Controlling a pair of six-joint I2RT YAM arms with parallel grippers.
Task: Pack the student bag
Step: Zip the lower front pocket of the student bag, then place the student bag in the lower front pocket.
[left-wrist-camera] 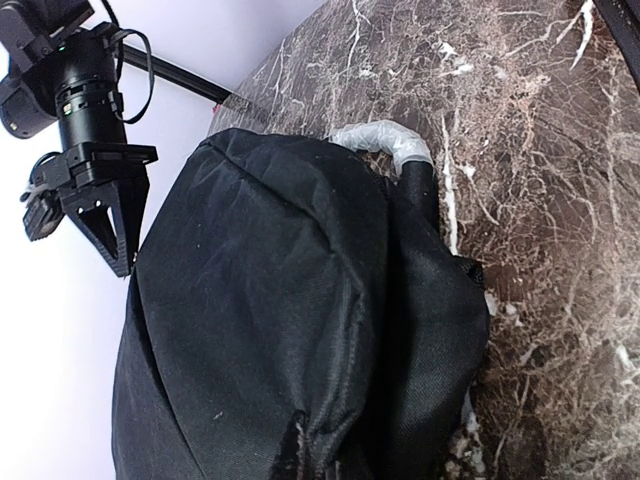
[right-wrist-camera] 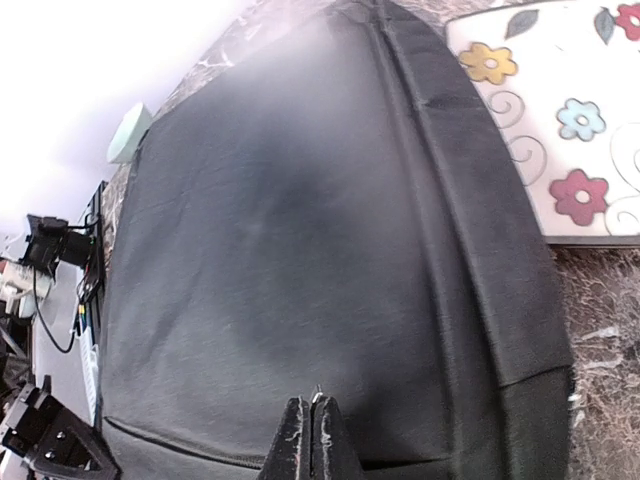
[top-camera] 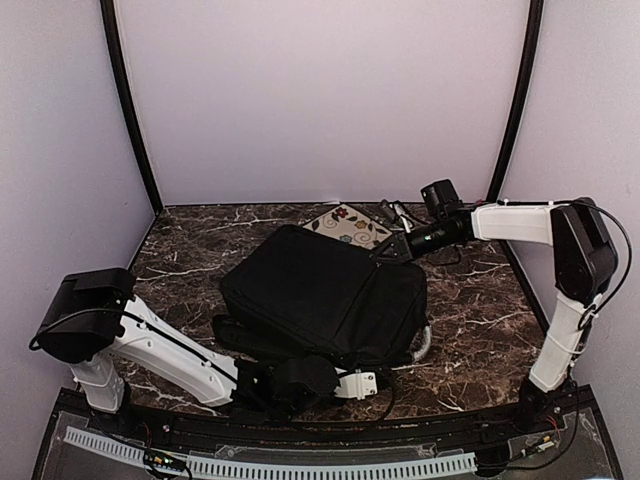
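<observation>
Setup sits on a dark brown marble-look counter (top-camera: 190, 245) with white veins all through it. Plain pale walls box it in on three sides: a back wall (top-camera: 320, 100) behind the counter, a left wall (top-camera: 50, 150) and a right wall (top-camera: 595, 90), all with a faint lilac tint. Two thin black poles (top-camera: 130, 110) rise from the counter's back corners and lean outward. Along the counter's near edge there's a white slotted strip (top-camera: 300, 466). Lighting is soft and even, no harsh shadows.
</observation>
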